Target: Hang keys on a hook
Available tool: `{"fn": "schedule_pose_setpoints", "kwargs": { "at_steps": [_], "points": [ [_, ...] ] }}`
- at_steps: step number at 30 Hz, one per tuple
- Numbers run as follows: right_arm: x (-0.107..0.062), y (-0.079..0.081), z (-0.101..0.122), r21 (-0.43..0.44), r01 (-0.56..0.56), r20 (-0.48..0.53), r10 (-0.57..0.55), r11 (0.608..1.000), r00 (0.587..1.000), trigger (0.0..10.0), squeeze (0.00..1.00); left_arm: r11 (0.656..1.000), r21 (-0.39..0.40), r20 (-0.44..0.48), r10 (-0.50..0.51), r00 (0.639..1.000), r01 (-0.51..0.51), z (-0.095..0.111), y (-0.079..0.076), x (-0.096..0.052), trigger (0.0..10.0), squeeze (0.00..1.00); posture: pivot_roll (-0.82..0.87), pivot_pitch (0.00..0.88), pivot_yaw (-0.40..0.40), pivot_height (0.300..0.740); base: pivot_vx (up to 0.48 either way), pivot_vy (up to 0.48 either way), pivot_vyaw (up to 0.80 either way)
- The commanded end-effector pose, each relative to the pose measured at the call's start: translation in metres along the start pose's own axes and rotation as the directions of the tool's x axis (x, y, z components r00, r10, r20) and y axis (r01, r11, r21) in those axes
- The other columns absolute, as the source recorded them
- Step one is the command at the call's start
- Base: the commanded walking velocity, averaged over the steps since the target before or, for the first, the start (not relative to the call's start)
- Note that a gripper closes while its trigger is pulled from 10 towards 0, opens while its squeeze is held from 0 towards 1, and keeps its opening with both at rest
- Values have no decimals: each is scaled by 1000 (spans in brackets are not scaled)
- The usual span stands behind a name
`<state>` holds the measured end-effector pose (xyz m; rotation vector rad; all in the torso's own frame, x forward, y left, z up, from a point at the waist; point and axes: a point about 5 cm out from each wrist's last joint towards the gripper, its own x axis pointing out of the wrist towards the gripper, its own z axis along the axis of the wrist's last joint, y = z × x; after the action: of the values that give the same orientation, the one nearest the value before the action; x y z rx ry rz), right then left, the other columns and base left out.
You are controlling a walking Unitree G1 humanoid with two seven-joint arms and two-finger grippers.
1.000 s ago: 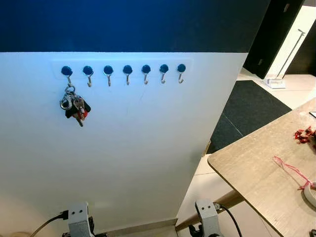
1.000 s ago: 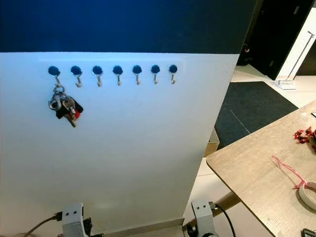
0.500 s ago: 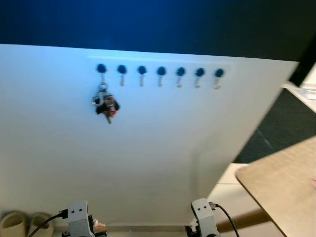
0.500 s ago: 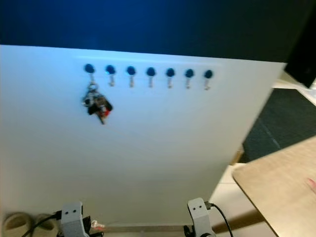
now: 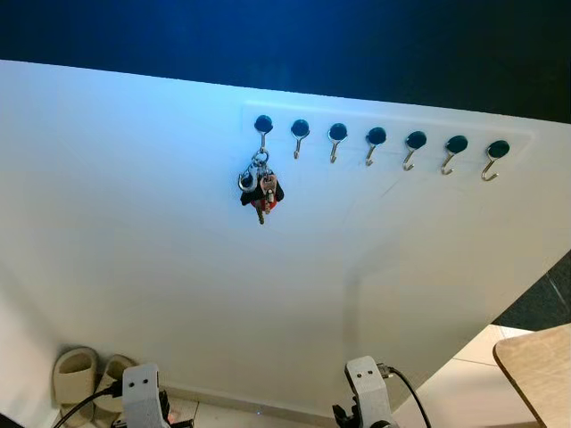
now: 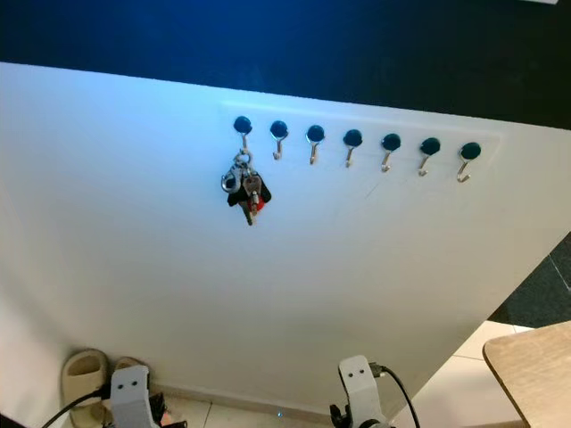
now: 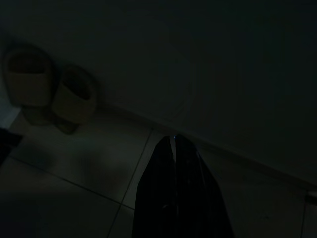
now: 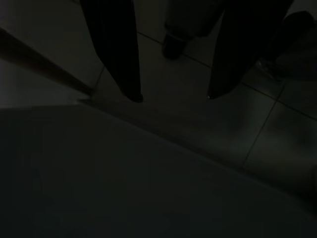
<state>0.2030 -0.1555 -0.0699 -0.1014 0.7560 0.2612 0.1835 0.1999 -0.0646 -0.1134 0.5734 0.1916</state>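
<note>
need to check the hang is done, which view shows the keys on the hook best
The left eye view: the keys hang sharp and well lit from the leftmost hook of the row on the white wall. The right eye view shows the same bunch, equally unblocked. The two wrist views are dark and face the floor.

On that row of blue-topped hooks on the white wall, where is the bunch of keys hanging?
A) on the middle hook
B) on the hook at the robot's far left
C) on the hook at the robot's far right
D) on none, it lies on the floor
B: the bunch of keys dangles from the leftmost hook of the row, while the other six hooks, out to the far-right hook, carry nothing.
</note>
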Motion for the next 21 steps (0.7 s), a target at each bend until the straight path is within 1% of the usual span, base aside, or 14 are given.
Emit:
{"fn": "schedule_pose_setpoints", "kwargs": {
  "at_steps": [1,8,21],
  "points": [
    [-2,-3,-5,15,15,-13,-14,1000,1000,10000,0,1000,-4,-6,-11,1000,11,-3,-4,-1,10000,0,66,45,-64,740,0,0,0],
    [-3,-3,-7,17,20,-16,-20,1000,1000,10000,0,999,24,-7,-38,999,38,-4,-6,-2,10000,0,66,44,-63,740,0,0,0],
    [-3,-3,-8,18,21,-16,-21,1000,1000,10000,0,999,20,-13,-42,999,42,-4,-7,-2,10000,0,67,35,-61,740,0,0,0]
  ]
}}
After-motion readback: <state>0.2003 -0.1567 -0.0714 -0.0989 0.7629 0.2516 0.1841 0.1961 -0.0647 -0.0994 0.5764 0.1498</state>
